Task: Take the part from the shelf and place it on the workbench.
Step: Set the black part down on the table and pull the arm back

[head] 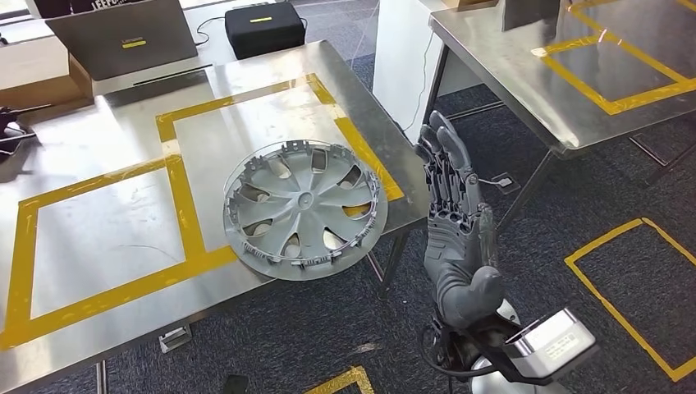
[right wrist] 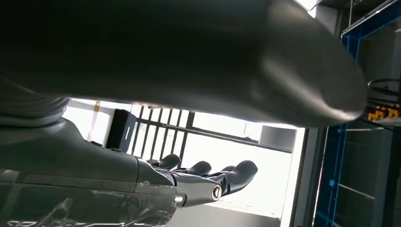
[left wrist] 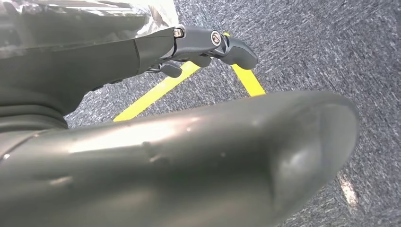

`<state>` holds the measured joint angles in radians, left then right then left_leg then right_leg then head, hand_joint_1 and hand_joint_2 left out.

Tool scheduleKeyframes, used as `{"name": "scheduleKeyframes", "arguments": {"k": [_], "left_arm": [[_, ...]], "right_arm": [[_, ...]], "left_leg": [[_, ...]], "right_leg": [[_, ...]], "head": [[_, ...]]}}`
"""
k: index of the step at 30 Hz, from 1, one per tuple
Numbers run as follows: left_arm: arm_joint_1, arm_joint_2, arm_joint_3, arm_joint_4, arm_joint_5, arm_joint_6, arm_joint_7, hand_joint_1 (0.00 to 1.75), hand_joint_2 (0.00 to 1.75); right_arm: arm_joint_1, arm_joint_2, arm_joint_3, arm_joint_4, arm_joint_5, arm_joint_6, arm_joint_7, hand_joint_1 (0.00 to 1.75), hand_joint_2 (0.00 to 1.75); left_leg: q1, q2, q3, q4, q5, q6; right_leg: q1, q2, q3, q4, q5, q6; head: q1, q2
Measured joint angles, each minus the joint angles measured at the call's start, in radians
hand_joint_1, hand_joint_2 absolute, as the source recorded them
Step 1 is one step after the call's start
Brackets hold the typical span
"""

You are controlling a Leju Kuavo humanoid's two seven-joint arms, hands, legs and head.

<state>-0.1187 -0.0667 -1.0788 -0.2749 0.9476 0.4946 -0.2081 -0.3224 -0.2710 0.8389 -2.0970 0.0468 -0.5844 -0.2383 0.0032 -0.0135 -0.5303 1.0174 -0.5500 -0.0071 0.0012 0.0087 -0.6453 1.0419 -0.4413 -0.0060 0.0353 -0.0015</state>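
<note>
1. While the head view shows the hubcap flat on the counter, overhanging its front edge, wrist views show carpet and shelving.
2. Right robot hand beside the counter, fingers straight, apart, empty.
3. Left robot hand over carpet, fingers extended, holding nothing.

Laptop: top cut by head view's edge. Second table: partly cropped. Object at left edge: unidentifiable, possibly a tool. Left hand: thumb blurred, hiding most floor.
</note>
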Motion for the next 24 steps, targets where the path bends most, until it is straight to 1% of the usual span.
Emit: {"name": "scheduleKeyframes", "arguments": {"k": [6, 9, 12, 14, 16, 17, 18, 19, 20, 21, 22, 23, 24], "left_arm": [[-0.006, 0.002, 0.0, 0.0, -0.005, 0.004, 0.005, 0.0, 0.0], [-0.006, 0.004, 0.0, 0.0, -0.006, 0.004, 0.012, 0.0, 0.0], [-0.007, 0.006, 0.0, -0.001, -0.007, 0.004, 0.018, 0.0, 0.0], [-0.007, 0.006, 0.0, -0.001, -0.007, 0.005, 0.02, 0.0, 0.0], [-0.007, 0.006, 0.0, -0.001, -0.007, 0.006, 0.02, 0.0, 0.0], [-0.008, 0.006, 0.0, -0.001, -0.007, 0.007, 0.02, 0.0, 0.0], [-0.008, 0.006, 0.0, -0.001, -0.007, 0.009, 0.02, 0.0, 0.0], [-0.008, 0.006, 0.0, -0.001, -0.007, 0.01, 0.021, 0.0, 0.0], [-0.008, 0.006, 0.0, -0.001, -0.006, 0.011, 0.021, 0.0, 0.0], [-0.007, 0.006, 0.0, -0.001, -0.006, 0.011, 0.021, 0.0, 0.0], [-0.007, 0.006, 0.0, -0.001, -0.006, 0.011, 0.022, 0.0, 0.0], [-0.006, 0.006, 0.0, -0.001, -0.005, 0.011, 0.022, 0.0, 0.0], [-0.006, 0.006, 0.0, -0.001, -0.005, 0.011, 0.022, 0.0, 0.0]], "right_arm": [[0.015, -0.006, -0.006, -0.013, -0.014, 0.0, -0.012, 0.0, 0.0], [0.02, -0.006, -0.008, -0.014, -0.019, 0.002, -0.013, 0.0, 0.0], [0.021, -0.007, -0.009, -0.014, -0.022, 0.005, -0.014, 0.0, 0.0], [0.022, -0.007, -0.009, -0.014, -0.023, 0.007, -0.015, 0.0, 0.0], [0.022, -0.007, -0.009, -0.014, -0.026, 0.01, -0.017, 0.0, 0.0], [0.022, -0.007, -0.01, -0.014, -0.027, 0.011, -0.018, 0.0, 0.0], [0.022, -0.007, -0.01, -0.014, -0.029, 0.012, -0.019, 0.0, 0.0], [0.023, -0.007, -0.01, -0.014, -0.031, 0.012, -0.02, 0.0, 0.0], [0.024, -0.007, -0.01, -0.014, -0.033, 0.013, -0.021, 0.0, 0.0], [0.026, -0.007, -0.01, -0.014, -0.034, 0.013, -0.022, 0.0, 0.0], [0.027, -0.007, -0.01, -0.014, -0.035, 0.013, -0.022, 0.0, 0.0], [0.027, -0.007, -0.01, -0.014, -0.035, 0.013, -0.022, 0.0, 0.0], [0.028, -0.007, -0.01, -0.014, -0.035, 0.013, -0.023, 0.0, 0.0]], "left_leg": [[-0.003, 0.0, 0.0, 0.001, 0.0, 0.001], [-0.005, 0.0, 0.0, 0.001, -0.001, 0.003], [-0.01, 0.0, -0.001, 0.004, -0.001, 0.01], [-0.012, 0.0, -0.001, 0.004, 0.001, 0.016], [-0.008, 0.001, 0.003, -0.007, 0.01, 0.024], [-0.004, 0.003, 0.006, -0.015, 0.016, 0.029], [0.0, 0.004, 0.01, -0.022, 0.021, 0.032], [0.003, 0.006, 0.011, -0.025, 0.023, 0.034], [0.004, 0.006, 0.011, -0.025, 0.023, 0.035], [0.005, 0.006, 0.012, -0.025, 0.023, 0.034], [0.006, 0.006, 0.012, -0.024, 0.022, 0.033], [0.007, 0.006, 0.012, -0.022, 0.02, 0.03], [0.009, 0.005, 0.013, -0.019, 0.017, 0.026]], "right_leg": [[-0.003, 0.0, 0.0, 0.0, 0.001, 0.002], [-0.006, 0.0, 0.0, 0.0, 0.002, 0.004], [-0.01, 0.0, 0.0, -0.001, 0.004, 0.009], [-0.013, 0.0, 0.001, -0.004, 0.007, 0.015], [-0.012, 0.0, 0.003, -0.006, 0.006, 0.022], [-0.011, 0.0, -0.002, 0.007, -0.005, 0.026], [-0.011, -0.001, -0.015, 0.039, -0.026, 0.029], [-0.013, -0.002, -0.037, 0.091, -0.056, 0.032], [-0.015, -0.002, -0.066, 0.155, -0.087, 0.035], [-0.018, -0.002, -0.093, 0.212, -0.108, 0.038], [-0.02, -0.003, -0.108, 0.245, -0.112, 0.041], [-0.022, -0.003, -0.107, 0.242, -0.098, 0.043], [-0.024, -0.003, -0.09, 0.206, -0.07, 0.045]], "head": [[0.0, 0.0], [0.0, 0.0], [0.0, 0.0], [0.0, 0.0], [0.0, 0.0], [0.001, 0.0], [0.002, 0.0], [0.004, 0.0], [0.005, 0.0], [0.005, 0.0], [0.006, 0.0], [0.006, 0.0], [0.006, 0.0]]}}
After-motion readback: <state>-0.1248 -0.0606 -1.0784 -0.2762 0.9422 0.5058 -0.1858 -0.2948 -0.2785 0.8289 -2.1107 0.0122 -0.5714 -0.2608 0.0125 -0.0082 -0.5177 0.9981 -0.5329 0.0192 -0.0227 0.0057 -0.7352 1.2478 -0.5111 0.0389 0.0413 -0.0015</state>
